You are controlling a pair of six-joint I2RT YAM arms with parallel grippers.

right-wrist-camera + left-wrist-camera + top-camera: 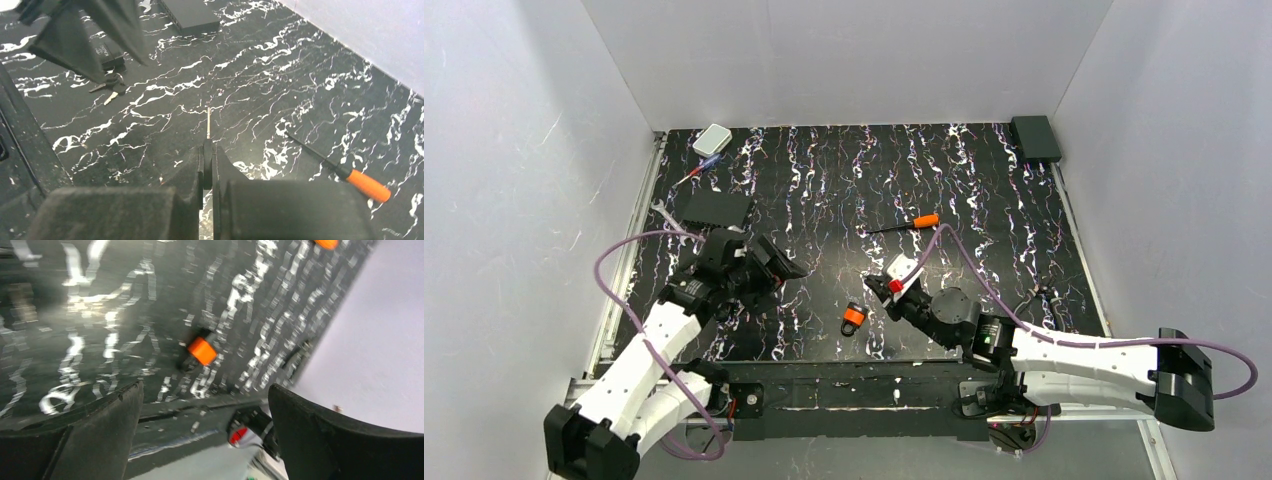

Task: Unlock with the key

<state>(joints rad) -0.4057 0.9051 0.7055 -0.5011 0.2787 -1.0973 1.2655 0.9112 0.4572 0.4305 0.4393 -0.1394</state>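
Clamping the tiny black-headed, pale-bladed key (208,122) in your right gripper (208,147), you are preparing insertion; your left gripper (204,388), jaws apart, should next be bracing the small orange padlock (202,351) ahead.

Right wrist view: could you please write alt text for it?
The right gripper is shut on the key, its black head and pale blade showing, above a marbled table. An orange-handled screwdriver lies lower right; the open left gripper hangs upper left.
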